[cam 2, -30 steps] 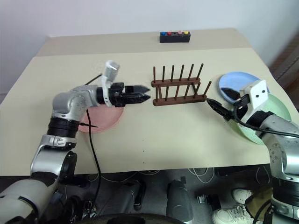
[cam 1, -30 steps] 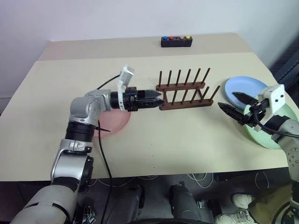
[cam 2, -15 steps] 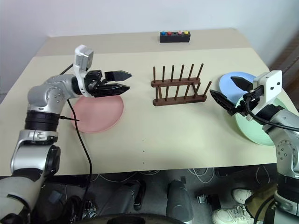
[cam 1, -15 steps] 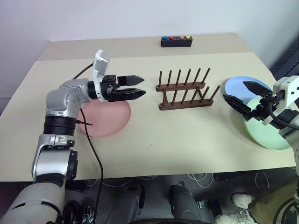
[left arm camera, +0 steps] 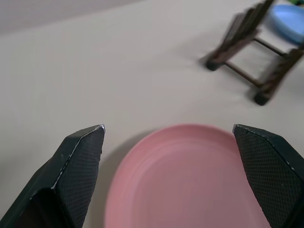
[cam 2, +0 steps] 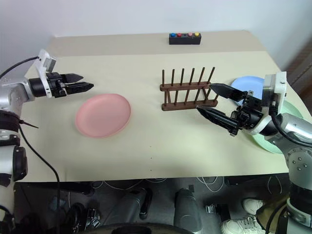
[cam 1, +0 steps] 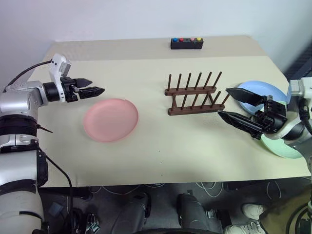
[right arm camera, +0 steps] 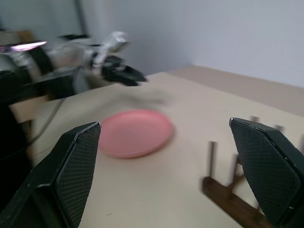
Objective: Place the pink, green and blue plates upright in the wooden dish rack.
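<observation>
Beige surface bearing the pink plate flat at left, the empty wooden dish rack at centre, blue plate and green plate flat at right. Left hand and right hand both open, holding nothing.

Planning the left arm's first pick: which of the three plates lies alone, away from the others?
The salmon pink round plate, flat left of the wooden dish rack; the blue and green plates overlap on the right.

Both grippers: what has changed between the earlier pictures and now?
The left gripper swung away from the wooden dish rack toward the table's left edge, uncovering the pink plate. The right gripper turned toward the rack. Both stayed open and empty; plates and rack did not move.
</observation>
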### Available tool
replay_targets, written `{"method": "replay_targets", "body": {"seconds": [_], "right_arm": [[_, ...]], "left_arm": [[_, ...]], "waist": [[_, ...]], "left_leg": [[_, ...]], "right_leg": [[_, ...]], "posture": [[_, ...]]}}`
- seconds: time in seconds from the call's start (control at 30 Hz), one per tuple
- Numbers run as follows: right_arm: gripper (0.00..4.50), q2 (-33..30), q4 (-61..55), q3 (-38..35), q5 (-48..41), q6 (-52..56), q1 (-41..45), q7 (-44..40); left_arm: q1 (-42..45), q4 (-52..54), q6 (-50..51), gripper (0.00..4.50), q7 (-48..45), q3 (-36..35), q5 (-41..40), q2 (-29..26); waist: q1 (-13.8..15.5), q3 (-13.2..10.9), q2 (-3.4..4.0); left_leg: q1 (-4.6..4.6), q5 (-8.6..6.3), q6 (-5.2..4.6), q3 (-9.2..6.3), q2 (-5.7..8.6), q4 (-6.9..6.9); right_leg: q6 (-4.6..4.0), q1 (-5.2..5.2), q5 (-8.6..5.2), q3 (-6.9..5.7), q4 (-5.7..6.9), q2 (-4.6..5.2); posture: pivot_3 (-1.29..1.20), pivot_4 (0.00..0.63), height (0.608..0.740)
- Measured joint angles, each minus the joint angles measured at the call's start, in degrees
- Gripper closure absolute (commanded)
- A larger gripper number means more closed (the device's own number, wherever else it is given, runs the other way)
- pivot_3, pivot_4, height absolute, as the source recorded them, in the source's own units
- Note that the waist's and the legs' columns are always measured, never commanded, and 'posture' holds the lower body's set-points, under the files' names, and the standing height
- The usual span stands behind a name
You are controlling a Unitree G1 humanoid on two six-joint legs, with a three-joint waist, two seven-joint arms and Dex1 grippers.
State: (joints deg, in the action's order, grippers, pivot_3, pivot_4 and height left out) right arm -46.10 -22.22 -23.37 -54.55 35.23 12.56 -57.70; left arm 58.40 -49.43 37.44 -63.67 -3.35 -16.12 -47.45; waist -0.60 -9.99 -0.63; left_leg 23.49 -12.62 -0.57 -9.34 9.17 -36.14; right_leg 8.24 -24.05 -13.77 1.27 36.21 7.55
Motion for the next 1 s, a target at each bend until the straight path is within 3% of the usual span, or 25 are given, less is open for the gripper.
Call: {"method": "replay_targets", "body": {"seconds": [0.13,0.27,0.7,0.83,1.0], "right_arm": [[0.06,-0.44,0.33,2.28,0.45,-0.26,2.05,-1.63],[0.06,-0.68,0.61,5.07,0.47,1.18,2.61,-1.85],[0.06,0.63,-1.46,6.72,1.19,-1.00,3.25,-1.52],[0.06,1.00,-2.48,7.23,2.06,-1.95,2.16,-1.49],[0.06,1.02,-2.29,7.70,2.48,-1.94,2.09,-1.30]], "left_arm": [[5.54,-6.47,5.42,0.07,8.69,-1.85,1.74,-1.09],[9.92,-9.99,12.46,0.07,9.64,-1.91,2.74,-3.15],[11.68,-14.80,23.11,0.07,4.83,5.65,9.43,-2.47],[13.29,-15.44,28.72,0.07,-0.62,11.47,11.54,-0.37],[14.18,-17.31,27.46,0.07,-3.57,15.10,14.24,1.52]], "waist": [[-0.28,0.00,-0.03],[-0.38,0.00,-0.04],[-0.13,-0.01,-0.11],[-0.23,0.00,-0.12],[-0.50,0.00,-0.12]], "left_leg": [[0.00,0.00,0.01,0.00,-0.01,0.03],[0.01,0.00,0.01,0.01,-0.01,0.05],[0.03,0.00,0.01,0.02,0.00,0.02],[0.03,0.00,0.01,0.03,0.01,0.02],[0.03,0.01,0.02,0.04,-0.01,0.05]], "right_leg": [[0.01,-0.04,-0.01,0.00,0.02,0.00],[0.02,-0.07,-0.01,0.00,0.04,0.00],[0.02,-0.05,-0.01,-0.01,0.03,0.00],[0.03,-0.06,-0.02,0.00,0.04,0.00],[0.03,-0.12,-0.02,0.02,0.08,-0.01]], "posture": [[0.00,0.150,0.740],[0.00,0.150,0.740],[0.00,0.150,0.740],[0.00,0.150,0.740],[0.00,0.150,0.740]]}}
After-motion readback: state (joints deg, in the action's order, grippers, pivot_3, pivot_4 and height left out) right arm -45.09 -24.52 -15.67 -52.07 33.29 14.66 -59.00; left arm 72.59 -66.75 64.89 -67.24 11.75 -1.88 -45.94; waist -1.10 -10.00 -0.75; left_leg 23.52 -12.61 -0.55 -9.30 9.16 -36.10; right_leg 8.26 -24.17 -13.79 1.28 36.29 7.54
